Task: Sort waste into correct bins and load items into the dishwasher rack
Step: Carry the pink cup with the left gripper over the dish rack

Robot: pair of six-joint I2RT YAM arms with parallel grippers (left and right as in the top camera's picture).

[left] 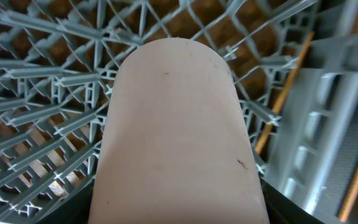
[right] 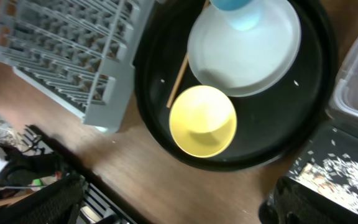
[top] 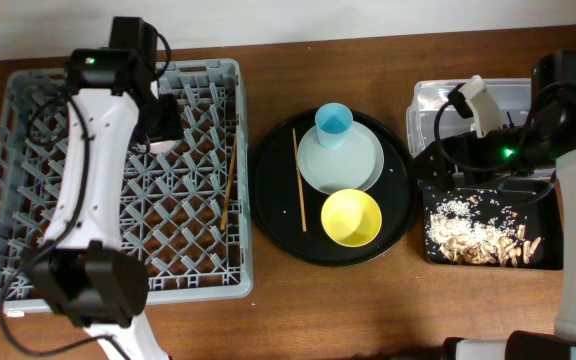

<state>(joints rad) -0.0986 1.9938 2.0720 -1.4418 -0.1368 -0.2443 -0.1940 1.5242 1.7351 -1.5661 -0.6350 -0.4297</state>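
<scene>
One pink cup [left: 179, 137] is gripped in the left hand [top: 163, 125], half open around it, over the dishwasher rack [top: 218, 70]. If released onto a peg, it can tip over. The right hand [right: 173, 199] stands wide open and empty.
</scene>
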